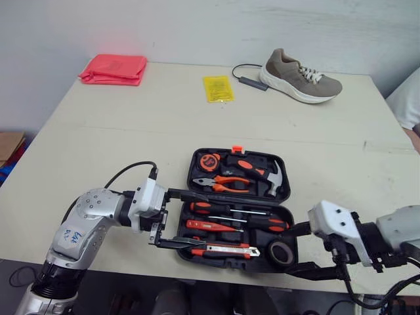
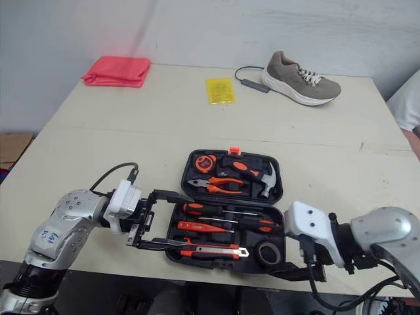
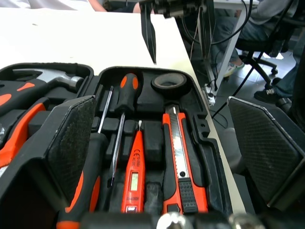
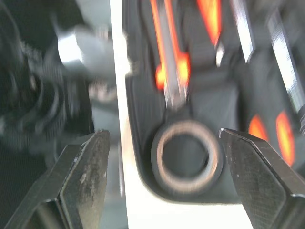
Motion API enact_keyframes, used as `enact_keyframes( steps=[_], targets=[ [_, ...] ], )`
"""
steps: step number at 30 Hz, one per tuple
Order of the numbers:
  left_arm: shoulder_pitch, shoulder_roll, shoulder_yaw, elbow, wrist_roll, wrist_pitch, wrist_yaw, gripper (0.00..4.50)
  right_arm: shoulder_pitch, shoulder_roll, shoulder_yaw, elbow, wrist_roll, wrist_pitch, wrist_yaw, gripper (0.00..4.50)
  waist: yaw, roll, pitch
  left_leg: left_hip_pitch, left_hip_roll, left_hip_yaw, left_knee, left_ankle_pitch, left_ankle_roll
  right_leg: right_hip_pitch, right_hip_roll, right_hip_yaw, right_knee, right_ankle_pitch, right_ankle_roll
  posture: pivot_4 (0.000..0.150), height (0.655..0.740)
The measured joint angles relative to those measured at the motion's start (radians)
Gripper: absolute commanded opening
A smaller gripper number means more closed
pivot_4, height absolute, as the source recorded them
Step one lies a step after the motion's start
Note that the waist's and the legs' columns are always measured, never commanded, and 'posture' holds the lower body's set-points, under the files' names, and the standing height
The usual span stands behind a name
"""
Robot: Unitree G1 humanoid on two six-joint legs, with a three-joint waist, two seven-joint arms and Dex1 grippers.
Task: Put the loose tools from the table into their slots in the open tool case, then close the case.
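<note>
1. The left gripper (image 1: 200,220) has its fingers spread wide and empty. Between them lie the orange-handled screwdrivers (image 1: 233,211), and along the near finger lies the orange-and-steel utility knife (image 1: 223,249).
2. Ahead of those fingers, the black moulded-plastic tool case (image 1: 191,172) lies open flat, every slot seemingly filled. It is likely stiff, smooth and weighty, especially the half holding the steel hammer (image 1: 274,178). The outer rim by the orange latch (image 1: 236,149) looks the best purchase for folding it shut.
3. The right gripper (image 1: 290,251) has its fingers parted and empty, flanking the black tape roll (image 3: 169,89) at the case's corner.
4. Beyond both sets of fingers, the pale bench (image 1: 131,131) carries a folded pink cloth (image 1: 113,69), a yellow packet (image 1: 218,88) and a beige sneaker (image 1: 300,77), near a white wall.
</note>
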Motion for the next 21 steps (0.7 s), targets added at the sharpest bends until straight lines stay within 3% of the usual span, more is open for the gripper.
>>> enact_keyframes(
  steps=[5,7,9,13,14,21],
  targets=[
    [0.0,0.002,0.001,0.003,0.005,-0.006,-0.007,4.5,0.094,0.211,-0.055,0.012,0.051,-0.11,-0.037,3.82,-0.001,0.0,0.0,0.0,0.0,0.0,0.0,0.0,0.0,0.0,0.001,0.001,0.0,0.0,0.001,0.15,0.74],
    [0.0,0.002,0.001,0.007,0.005,-0.006,-0.007,4.5,0.112,0.299,-0.039,0.02,0.042,-0.2,-0.043,3.34,-0.002,0.0,0.0,0.0,0.0,0.0,0.0,0.0,-0.001,0.0,0.002,0.001,0.001,0.0,0.001,0.15,0.74],
    [-0.001,0.002,0.001,0.013,0.005,-0.006,-0.007,4.5,0.129,0.332,-0.007,0.04,0.005,-0.275,-0.039,2.56,-0.005,0.001,0.0,0.001,0.0,0.001,0.0,0.0,-0.001,0.0,0.002,0.002,0.001,0.001,0.001,0.15,0.74],
    [-0.001,0.002,0.001,0.034,0.008,-0.007,-0.009,4.5,0.163,0.341,0.09,0.119,-0.132,-0.461,0.002,0.43,-0.003,0.001,0.0,0.001,0.0,0.002,0.0,0.0,-0.001,0.0,0.004,0.002,0.001,0.001,0.001,0.15,0.74],
    [-0.001,0.002,0.001,0.034,0.008,-0.008,-0.009,4.5,0.164,0.342,0.107,0.135,-0.154,-0.492,0.008,0.07,-0.003,0.001,0.0,0.001,0.0,0.002,0.0,0.0,-0.001,0.0,0.004,0.002,0.001,0.001,0.001,0.15,0.74],
    [-0.001,0.003,0.001,0.035,0.013,-0.012,-0.009,4.5,0.155,0.365,0.217,0.277,-0.298,-0.701,0.016,0.07,-0.003,0.001,0.0,0.002,0.0,0.002,0.001,0.0,-0.001,0.0,0.004,0.003,0.001,0.001,0.001,0.15,0.74]
  ],
)
